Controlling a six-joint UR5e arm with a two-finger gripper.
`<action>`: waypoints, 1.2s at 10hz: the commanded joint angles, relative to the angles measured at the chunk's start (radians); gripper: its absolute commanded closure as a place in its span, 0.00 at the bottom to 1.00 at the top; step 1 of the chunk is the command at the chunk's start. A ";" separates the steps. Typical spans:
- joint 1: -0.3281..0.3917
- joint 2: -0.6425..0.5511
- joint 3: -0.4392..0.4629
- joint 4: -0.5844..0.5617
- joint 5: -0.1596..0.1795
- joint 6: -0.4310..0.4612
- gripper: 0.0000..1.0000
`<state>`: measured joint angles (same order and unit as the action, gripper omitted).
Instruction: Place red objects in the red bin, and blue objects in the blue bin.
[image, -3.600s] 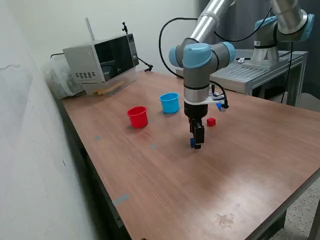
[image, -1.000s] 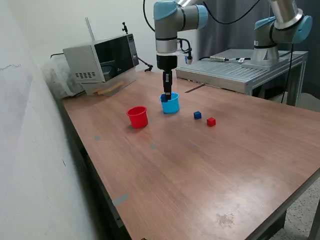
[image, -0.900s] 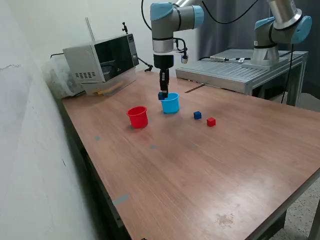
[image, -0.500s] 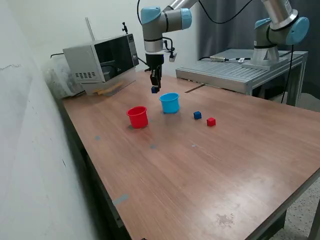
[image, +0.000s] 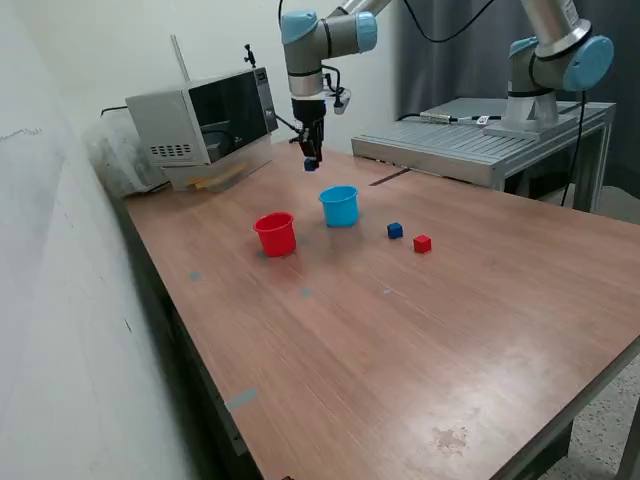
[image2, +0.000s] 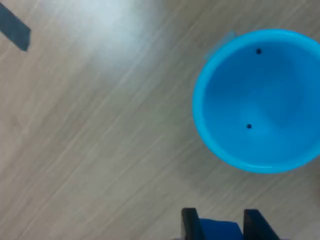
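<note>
The gripper (image: 311, 163) hung high above the wooden table (image: 420, 330), its two fingers pinching a small blue cube (image2: 218, 230). In the wrist view the cube sat clamped between the dark fingertips (image2: 189, 223), at the edge of the picture.

The gripper was raised above and to one side of the blue bin (image: 339, 205), not over its mouth. In the exterior view it appeared up and toward the left of the cup, nearer the microwave (image: 205, 118). Seen from the wrist camera, the blue bin looked empty: only a smooth pale interior with two tiny dark specks, no cube inside.

The red bin (image: 275, 233) stood just to the exterior view's left of the blue one. Its inside could not be seen clearly from here.

To the exterior view's right of the blue bin, a second blue cube (image: 395, 230) and one red cube (image: 422, 243) rested on the table close together. A second red cube could not be found in either picture.

By this judgement the sorting was barely begun. No cube was visibly in a bin, one was in hand and not yet dropped, and at least two were left on the table.
</note>
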<state>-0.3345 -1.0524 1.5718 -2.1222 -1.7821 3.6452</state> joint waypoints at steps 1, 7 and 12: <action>-0.005 -0.038 0.020 0.034 -0.010 -0.010 1.00; 0.074 -0.072 0.053 0.070 0.001 -0.005 1.00; 0.088 -0.069 0.094 0.061 0.004 -0.004 1.00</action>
<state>-0.2533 -1.1222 1.6407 -2.0551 -1.7803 3.6411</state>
